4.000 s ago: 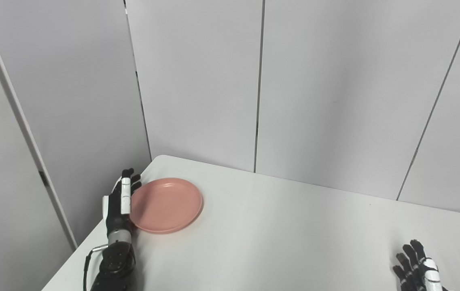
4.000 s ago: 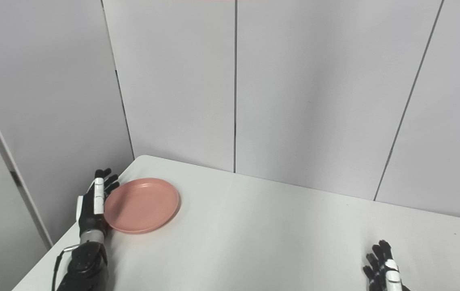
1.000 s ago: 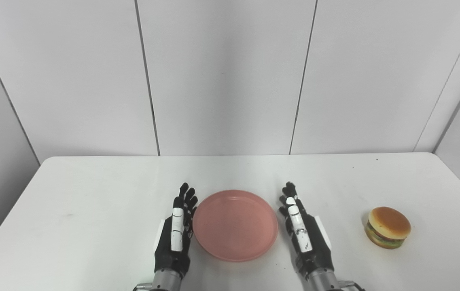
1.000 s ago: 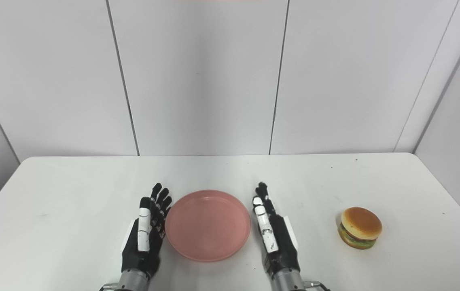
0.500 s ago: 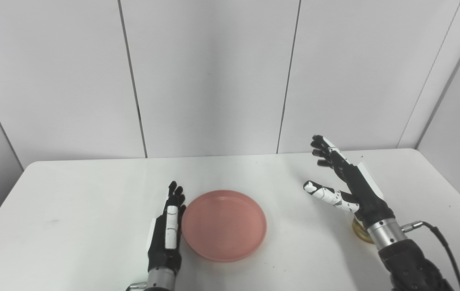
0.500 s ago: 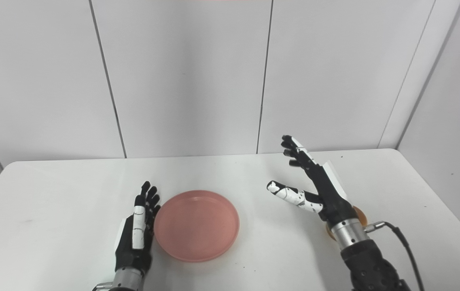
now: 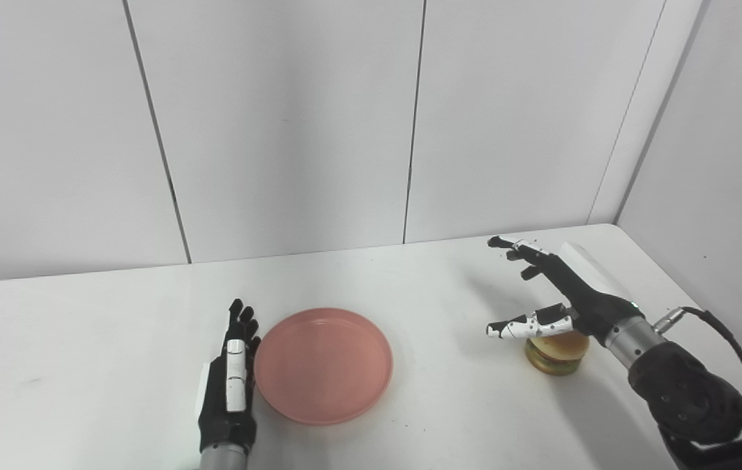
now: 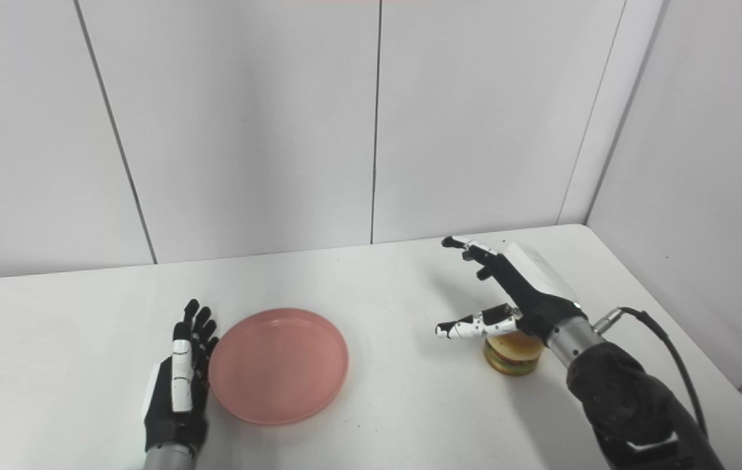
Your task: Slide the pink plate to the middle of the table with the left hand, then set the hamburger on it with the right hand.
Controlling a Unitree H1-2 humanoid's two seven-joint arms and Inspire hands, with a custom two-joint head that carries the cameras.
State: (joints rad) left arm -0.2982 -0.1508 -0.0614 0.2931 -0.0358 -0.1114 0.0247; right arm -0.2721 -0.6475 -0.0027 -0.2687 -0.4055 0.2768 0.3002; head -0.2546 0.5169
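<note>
Since half a second ago the right hand (image 7: 556, 287) has tipped forward and dropped lower over the hamburger (image 7: 555, 354), while the camera has swung a little to the right, so the whole scene sits further left in view. The white table (image 7: 116, 326) carries everything. On it, the pink plate (image 7: 323, 364) lies flat near the middle, empty. The left hand (image 7: 230, 391) rests on its edge just beside the plate's left rim, fingers straight and together, holding nothing. The right hand is spread wide above the hamburger, thumb out to the left, with nothing in its grasp yet. The hamburger stands on the table well apart from the plate, partly hidden under the palm. It looks like a light, rigid toy with a smooth domed bun; a grasp across its sides, at the layered middle, should hold better than one on the slippery top.
</note>
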